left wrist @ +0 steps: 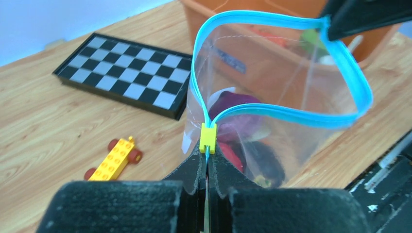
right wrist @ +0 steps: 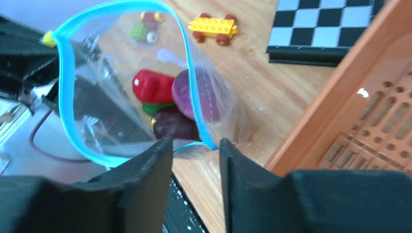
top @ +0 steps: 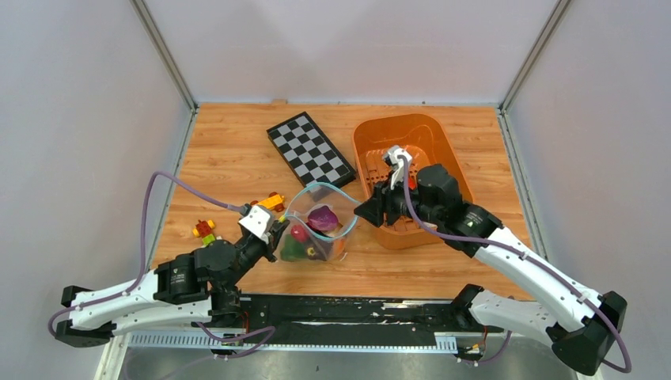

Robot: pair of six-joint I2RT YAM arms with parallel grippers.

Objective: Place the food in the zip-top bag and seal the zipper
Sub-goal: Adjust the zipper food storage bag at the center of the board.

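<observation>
The clear zip-top bag (top: 316,229) stands on the table, its mouth spread open in a loop. The light-blue zipper (left wrist: 286,116) has a yellow slider (left wrist: 208,137) at its left end. My left gripper (left wrist: 207,156) is shut on the zipper strip just below the slider. My right gripper (right wrist: 196,145) is open, with the zipper's far end (right wrist: 206,141) lying between its fingertips, near the right finger. Inside the bag lies the food: a purple piece (right wrist: 194,94), a red piece (right wrist: 153,86), a green piece (right wrist: 156,107) and a dark piece (right wrist: 172,124).
An orange basket (top: 372,142) stands right behind my right gripper, with small items inside. A chessboard (top: 310,150) lies at the back centre. A yellow toy car (top: 273,202) and toy brick pieces (top: 206,230) lie left of the bag.
</observation>
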